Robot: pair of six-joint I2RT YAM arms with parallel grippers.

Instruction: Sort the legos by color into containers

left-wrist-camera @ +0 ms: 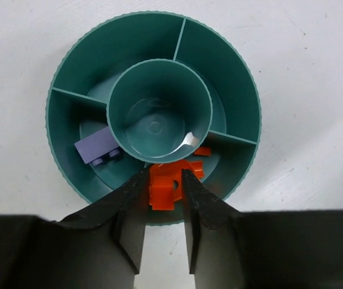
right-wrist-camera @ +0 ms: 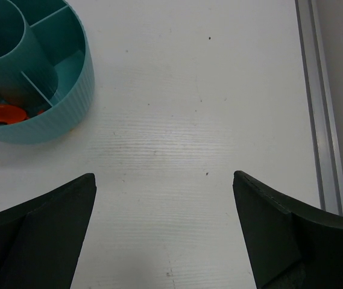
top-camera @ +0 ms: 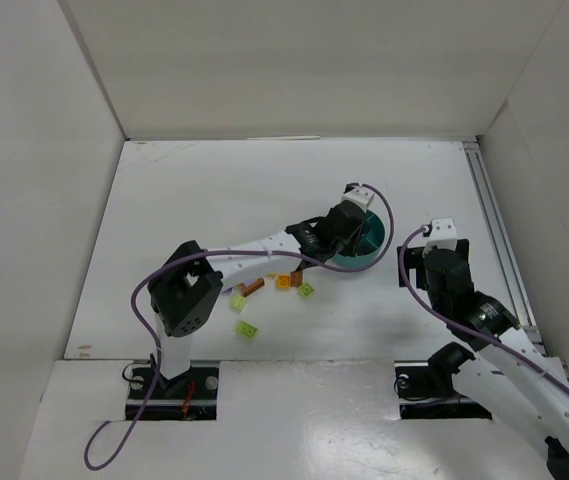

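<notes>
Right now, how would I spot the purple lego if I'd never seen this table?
Find the round teal bowl, its ring divided around a central cup. In the left wrist view the purple brick lies in the left compartment, beside the cup. It is the only purple piece in the bowl; the next compartment holds orange bricks.

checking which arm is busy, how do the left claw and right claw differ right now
The left claw is slightly open and holds nothing; the right claw stands wide open and holds nothing. The left claw hangs over the teal bowl, at a compartment with orange pieces in it; the right claw is over the white table, beside the bowl. Both have dark fingers and point downward.
</notes>
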